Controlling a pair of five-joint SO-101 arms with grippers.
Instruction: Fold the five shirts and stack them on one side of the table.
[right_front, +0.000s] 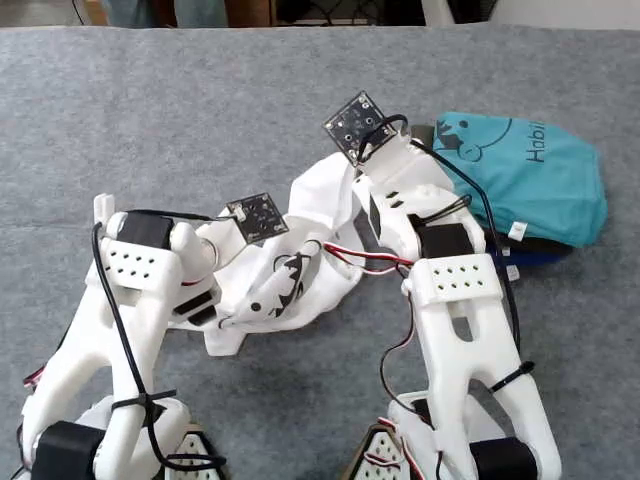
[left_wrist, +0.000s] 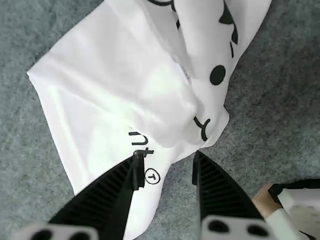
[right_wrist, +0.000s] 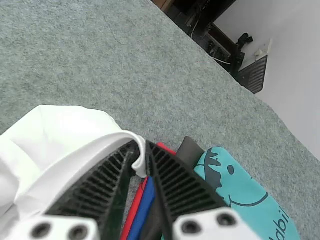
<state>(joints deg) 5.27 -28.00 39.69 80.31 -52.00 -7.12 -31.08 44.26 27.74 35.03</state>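
The white shirt (right_front: 322, 200) with black print is lying crumpled between the two grippers, one end bunching up toward the right gripper (right_wrist: 142, 156) and the rest spreading out under and ahead of the left gripper (left_wrist: 166, 169). The right gripper's fingers (right_wrist: 175, 185) are pressing together on a raised fold of the white shirt, pinching it at their tips. The left gripper is hanging over the shirt's loose corner with its jaws spread. One finger is showing over the cloth and the other over bare table; whether either is touching the cloth cannot be told.

Just beyond the right gripper's tips, on the side away from the left gripper, the stack (right_front: 540, 245) of folded shirts is sitting with the teal shirt (right_front: 520, 175) on top. Edges of a red shirt (right_wrist: 131, 220) and a blue shirt (right_wrist: 142, 205) are peeking out right beneath the right gripper's fingers. The grey-covered table (right_front: 150, 120) is lying under everything.
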